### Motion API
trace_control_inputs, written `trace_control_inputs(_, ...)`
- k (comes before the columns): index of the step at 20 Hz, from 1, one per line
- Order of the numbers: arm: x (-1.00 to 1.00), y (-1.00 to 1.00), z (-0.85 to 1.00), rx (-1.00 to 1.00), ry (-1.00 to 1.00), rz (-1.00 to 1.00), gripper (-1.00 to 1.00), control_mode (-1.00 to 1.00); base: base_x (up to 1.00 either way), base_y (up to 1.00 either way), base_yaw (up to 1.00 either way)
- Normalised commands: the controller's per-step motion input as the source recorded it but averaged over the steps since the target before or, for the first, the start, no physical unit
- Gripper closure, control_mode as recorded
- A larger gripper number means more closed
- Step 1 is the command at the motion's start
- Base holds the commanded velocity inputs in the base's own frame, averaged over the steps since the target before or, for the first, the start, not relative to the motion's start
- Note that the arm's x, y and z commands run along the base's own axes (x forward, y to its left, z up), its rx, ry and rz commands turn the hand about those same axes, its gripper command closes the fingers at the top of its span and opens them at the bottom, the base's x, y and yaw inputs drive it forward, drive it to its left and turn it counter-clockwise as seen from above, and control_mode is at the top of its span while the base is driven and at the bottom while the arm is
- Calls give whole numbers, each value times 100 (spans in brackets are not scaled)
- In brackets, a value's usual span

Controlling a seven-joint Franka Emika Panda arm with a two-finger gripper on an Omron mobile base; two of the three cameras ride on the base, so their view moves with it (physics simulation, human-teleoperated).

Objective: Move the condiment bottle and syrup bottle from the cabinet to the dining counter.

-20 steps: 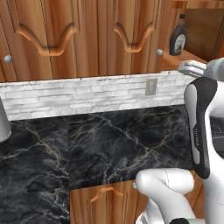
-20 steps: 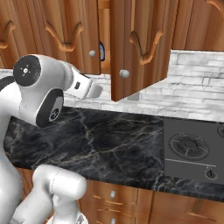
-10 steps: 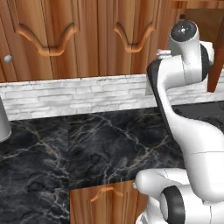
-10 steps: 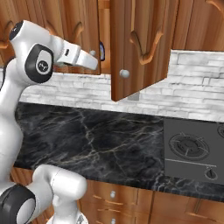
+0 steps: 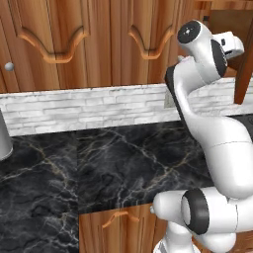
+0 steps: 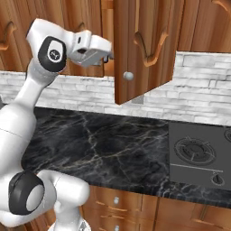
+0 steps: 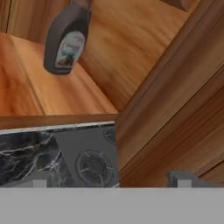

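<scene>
The syrup bottle, dark brown with a pale label, stands upright on the shelf of the open cabinet, at the upper left of the hand view. My gripper is open and empty, short of the bottle and in front of the shelf edge. From the base, my gripper is raised at the cabinet opening, beside the swung-out door. The condiment bottle and the dining counter are out of view.
A black marble counter with a white brick wall lies below the cabinet. A stove top sits at its right end. The open door stands close on the hand's right. Drawers are under the counter.
The arm has swung up from beside the counter, and the hand has risen to the open cabinet. The gripper stayed open.
</scene>
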Motion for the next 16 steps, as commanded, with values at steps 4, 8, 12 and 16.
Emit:
trace_control_inputs(4,8,-66,0,-27,11,0,-100,-100,0,0,0)
trace_control_inputs(8,-13,-87,-3,-24,12,0,-100,-100,0,0,0)
trace_control_inputs(12,-69,-100,-2,-20,5,-1,-100,-100,0,0,0)
trace_control_inputs(16,-71,-100,-2,-13,1,-4,-100,-100,0,0,0)
